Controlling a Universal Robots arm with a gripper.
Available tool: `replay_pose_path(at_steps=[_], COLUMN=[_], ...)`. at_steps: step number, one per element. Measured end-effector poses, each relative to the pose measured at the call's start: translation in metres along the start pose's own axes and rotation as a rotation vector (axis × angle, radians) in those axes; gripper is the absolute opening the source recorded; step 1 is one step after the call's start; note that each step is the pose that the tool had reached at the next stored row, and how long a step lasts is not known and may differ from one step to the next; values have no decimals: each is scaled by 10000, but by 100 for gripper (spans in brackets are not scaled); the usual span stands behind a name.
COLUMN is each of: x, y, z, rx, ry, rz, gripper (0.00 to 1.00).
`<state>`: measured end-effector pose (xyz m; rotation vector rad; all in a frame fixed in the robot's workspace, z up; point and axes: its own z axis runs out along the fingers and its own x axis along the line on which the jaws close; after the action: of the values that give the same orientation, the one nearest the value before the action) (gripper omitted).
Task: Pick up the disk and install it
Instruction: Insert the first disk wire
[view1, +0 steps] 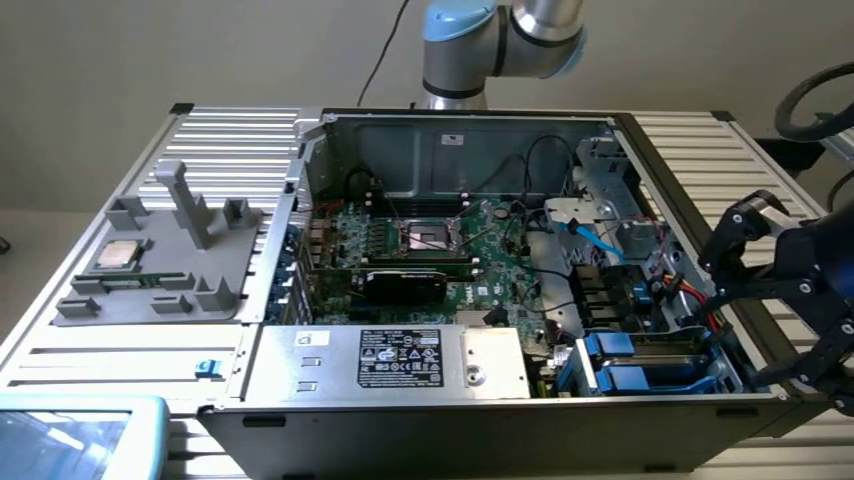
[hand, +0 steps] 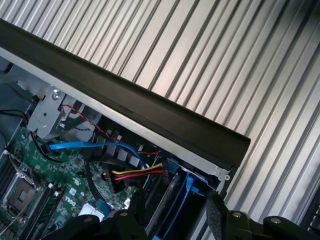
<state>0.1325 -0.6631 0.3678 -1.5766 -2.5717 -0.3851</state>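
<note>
gripper (hand: 175, 212): fingers spread, empty, over disk (hand: 186, 195) in bay. risk: cables (hand: 137, 173) just beside one finger may snag. case rim (hand: 150, 115) close ahead may be struck.

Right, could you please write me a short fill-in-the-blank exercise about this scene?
1. The pincer is ____, its fingers wide apart.
2. The drive brackets inside the computer case are coloured ____.
3. The processor chip lies on the grey fixture, ____ the case.
Missing words: open; blue; outside.
</note>
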Motion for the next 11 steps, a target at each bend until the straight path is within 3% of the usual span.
replay_pose_path(at_steps=[5, 11], x=[12, -1], y=[-77, -90], z=[83, 164], rx=[14, 135], ry=[105, 214], rz=[-227, -927], gripper=[61, 61])
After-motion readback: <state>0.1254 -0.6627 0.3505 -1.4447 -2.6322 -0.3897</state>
